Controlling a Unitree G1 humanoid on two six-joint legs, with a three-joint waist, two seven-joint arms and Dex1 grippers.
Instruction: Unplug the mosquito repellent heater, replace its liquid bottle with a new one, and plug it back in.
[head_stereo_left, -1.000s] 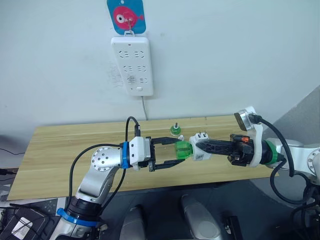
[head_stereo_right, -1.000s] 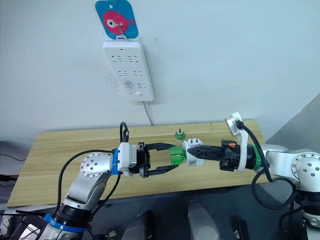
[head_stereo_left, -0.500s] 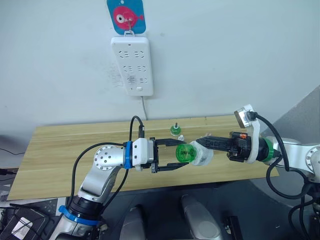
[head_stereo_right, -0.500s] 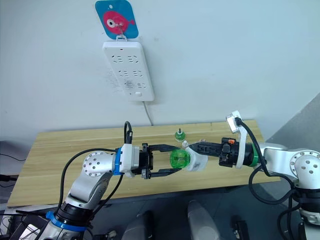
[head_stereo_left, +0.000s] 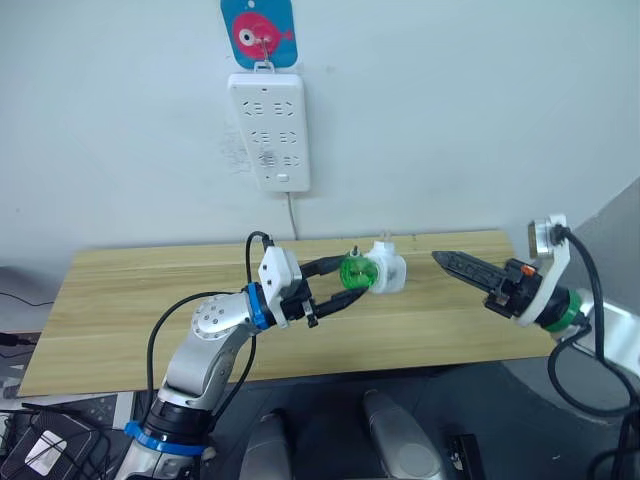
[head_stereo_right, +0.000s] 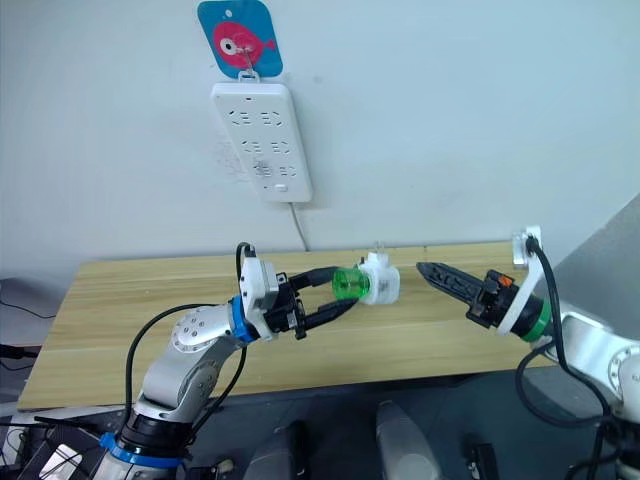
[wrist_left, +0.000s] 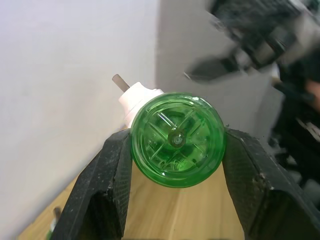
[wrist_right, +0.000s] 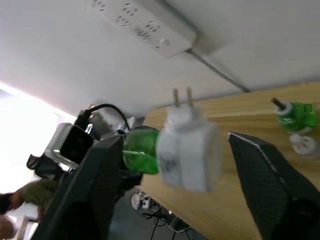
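white heater, green bottle, black end effector

A plain indoor test or lab setup is suggested. A bare wooden table is set against a blank white wall, on which a white power strip is hung from a fish-patterned hook. Loose cables are seen at the near left.

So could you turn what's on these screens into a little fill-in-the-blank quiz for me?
1. The left gripper grips a bottle coloured ____.
2. The white heater sits on that bottle with its two ____ pointing up.
3. The right gripper holds ____.
4. The power strip hangs on the ____.

Missing words: green; prongs; nothing; wall
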